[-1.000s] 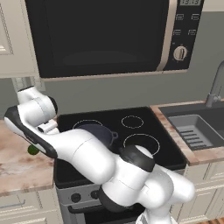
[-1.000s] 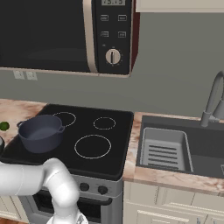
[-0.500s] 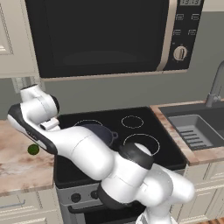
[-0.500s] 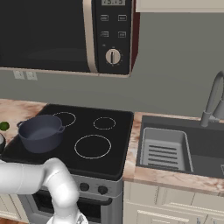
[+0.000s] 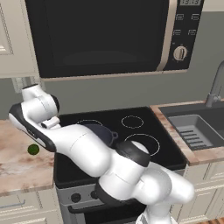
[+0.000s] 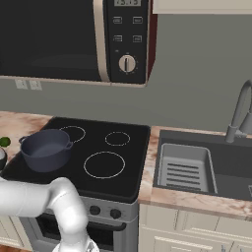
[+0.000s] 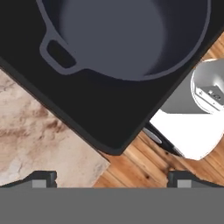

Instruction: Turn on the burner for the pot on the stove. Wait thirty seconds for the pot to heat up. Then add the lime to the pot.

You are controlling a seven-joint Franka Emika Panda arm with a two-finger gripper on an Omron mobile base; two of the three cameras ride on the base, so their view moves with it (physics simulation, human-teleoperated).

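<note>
With the tool (image 7: 112, 178) spread wide and pinching nothing, looking down past the near corner of the stove (image 6: 129, 170) at the pot (image 6: 47, 149), judge the step in hand as the reach for the lime (image 5: 33, 149). Find the lime on the table (image 5: 17, 168), just beside the stove's left edge and near the pot, which sits on the front-left ring. Swing the hand off the cooktop and centre both fingertips (image 7: 43, 177) over the small round fruit before lowering. Come straight down, stop short of the table, and close gently, since a round fruit probably rolls at a sideways nudge. Lift clear above the pot's rim before crossing over. Cannot tell whether the burner is lit.
</note>
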